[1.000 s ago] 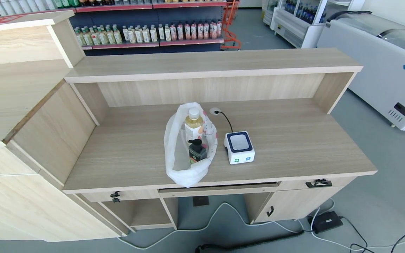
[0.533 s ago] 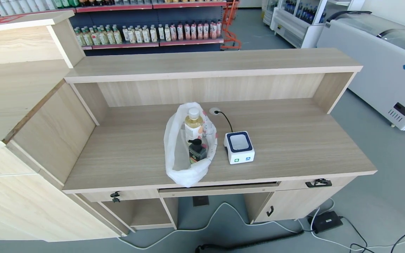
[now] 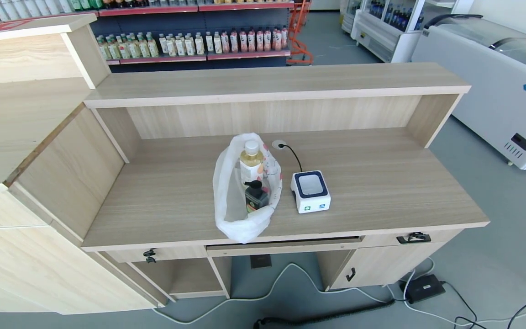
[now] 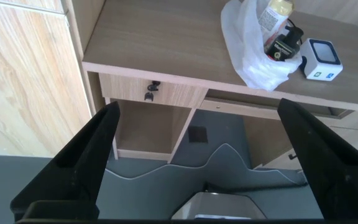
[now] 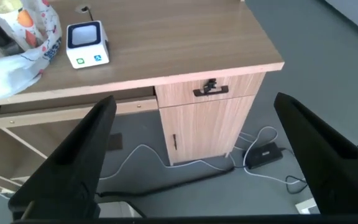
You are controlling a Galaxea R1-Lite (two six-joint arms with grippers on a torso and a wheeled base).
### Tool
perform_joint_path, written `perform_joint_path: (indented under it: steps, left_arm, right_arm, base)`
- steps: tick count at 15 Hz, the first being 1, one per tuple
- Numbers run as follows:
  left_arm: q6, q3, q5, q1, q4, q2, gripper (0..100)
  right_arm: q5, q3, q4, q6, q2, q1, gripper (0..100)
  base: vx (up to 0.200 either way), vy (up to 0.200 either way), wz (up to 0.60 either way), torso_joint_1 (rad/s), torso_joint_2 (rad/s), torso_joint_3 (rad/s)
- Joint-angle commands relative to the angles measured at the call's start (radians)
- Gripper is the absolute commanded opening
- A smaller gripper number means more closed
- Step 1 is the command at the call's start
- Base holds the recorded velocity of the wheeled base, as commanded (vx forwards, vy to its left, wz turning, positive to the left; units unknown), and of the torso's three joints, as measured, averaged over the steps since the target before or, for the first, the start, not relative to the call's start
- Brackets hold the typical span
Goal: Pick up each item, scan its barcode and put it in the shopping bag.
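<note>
Surface: a long light wood-grain checkout counter [image 3: 381,183] with a raised back ledge and a taller side unit on the robot's left. Near the middle of the top sits a white thin-plastic shopping bag [image 3: 228,214], mouth open upward.

In the bag are two items. A clear bottle of yellowish drink with a white cap [image 3: 251,160] stands upright at the far end. A black pump-top bottle [image 3: 256,194] stands in front of it, nearer the robot.

Just beside the bag on the robot's right is a white box scanner with a dark blue rim [image 3: 310,192]; I cannot tell whether the two touch. A black cable [image 3: 294,156] runs from the scanner to a round grommet in the top.

Under the top are a drawer with a black lock [image 3: 149,253] and a cupboard door with a black handle [image 3: 413,238].

Room: grey floor with loose cables and a black adapter box [image 3: 424,288]. There are store shelves of bottled drinks [image 3: 190,43] behind and a white chest freezer [image 3: 496,82] on the right.

The left gripper [image 4: 197,168] is raised in front of the counter's left part, jaws spread wide and holding nothing. The right gripper [image 5: 194,168] is raised in front of the right part, also spread wide and holding nothing.

Change: the bag, both bottles and the scanner lie as they did a second ago, and the camera has not shifted. A dark rounded shape at the lower right edge of the head view a second ago has gone from there; I cannot tell what it was.
</note>
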Motion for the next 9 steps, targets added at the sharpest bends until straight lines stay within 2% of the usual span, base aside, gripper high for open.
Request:
perform_joint_path:
  steps: [1, 4, 9]
  left_arm:
    - [0.0, 0.001, 0.0, 0.0, 0.0, 0.0, 100]
    - [0.0, 0.001, 0.0, 0.0, 0.0, 0.0, 100]
    - [0.0, 0.001, 0.0, 0.0, 0.0, 0.0, 100]
  right_arm:
    - [0.0, 0.0, 0.011, 0.022, -0.003, 0.001, 100]
    - [0.001, 0.0, 0.057, 0.052, -0.003, 0.001, 100]
    - [0.0, 0.0, 0.057, 0.063, -0.003, 0.001, 100]
  base:
    - [0.0, 0.0, 0.0, 0.0, 0.0, 0.0]
    - [0.0, 0.0, 0.0, 0.0, 0.0, 0.0]
    - [0.0, 0.0, 0.0, 0.0, 0.0, 0.0]
